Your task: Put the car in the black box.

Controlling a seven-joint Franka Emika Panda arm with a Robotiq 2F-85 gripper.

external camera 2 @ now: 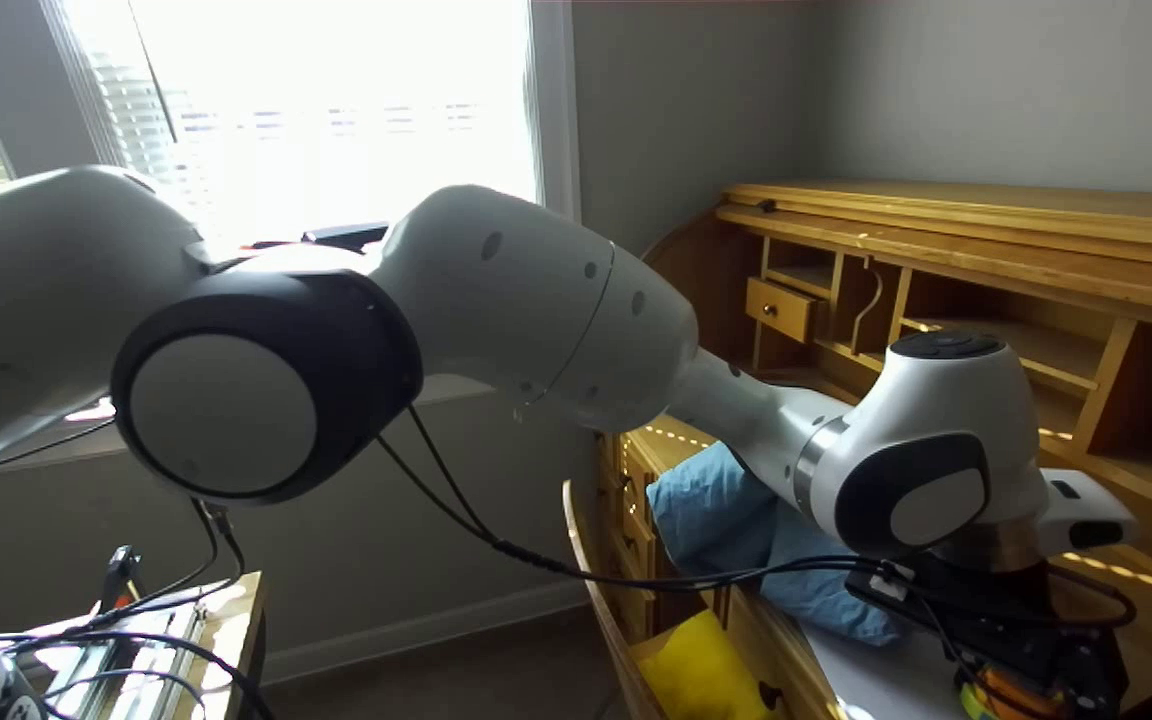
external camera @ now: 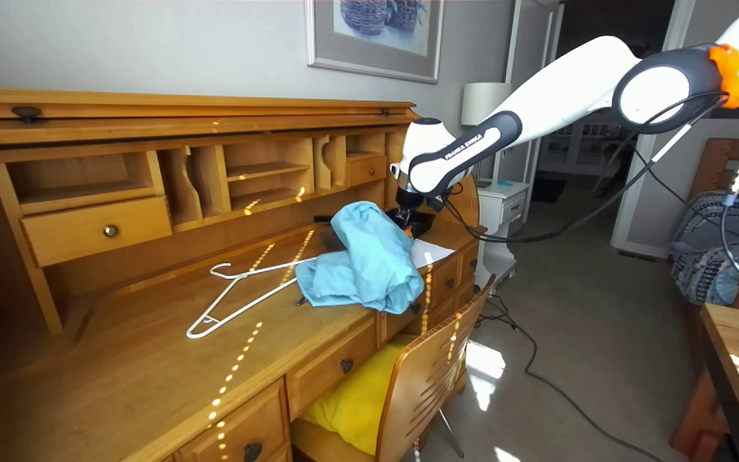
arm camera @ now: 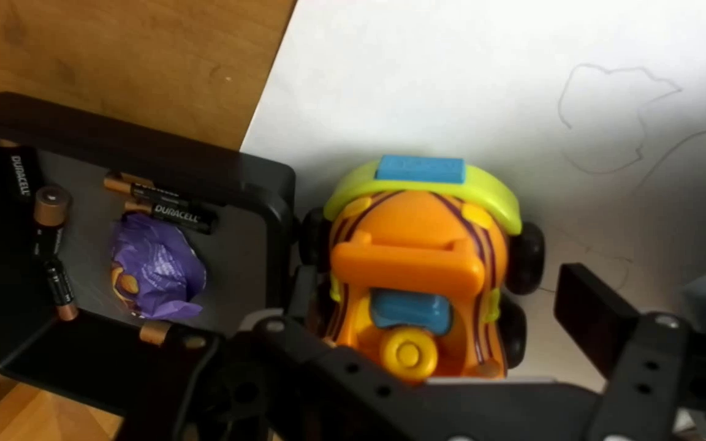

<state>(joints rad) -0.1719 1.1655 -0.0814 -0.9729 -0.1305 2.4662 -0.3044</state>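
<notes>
The car [arm camera: 417, 239] is an orange toy with a lime-green bumper, blue parts and black wheels. It stands on white paper, close against the black box's wall. Small parts of it show in both exterior views [external camera: 408, 232] [external camera 2: 1014, 690]. The black box [arm camera: 236, 263] is left of the car in the wrist view; its rim also shows in an exterior view [external camera: 426, 221]. My gripper [arm camera: 442, 291] is open over the car. The left finger is at the car's side near the box wall; the right finger stands apart from the car. The gripper covers the car's near end.
The box holds several batteries [arm camera: 175, 214] and a purple wrapper [arm camera: 157, 263]. Blue cloth [external camera: 369, 256] and a white hanger [external camera: 241, 301] lie on the desk [external camera: 151, 378]. A chair [external camera: 430, 378] with a yellow cushion [external camera: 356, 398] stands at its front. White paper [arm camera: 451, 79] lies under the car.
</notes>
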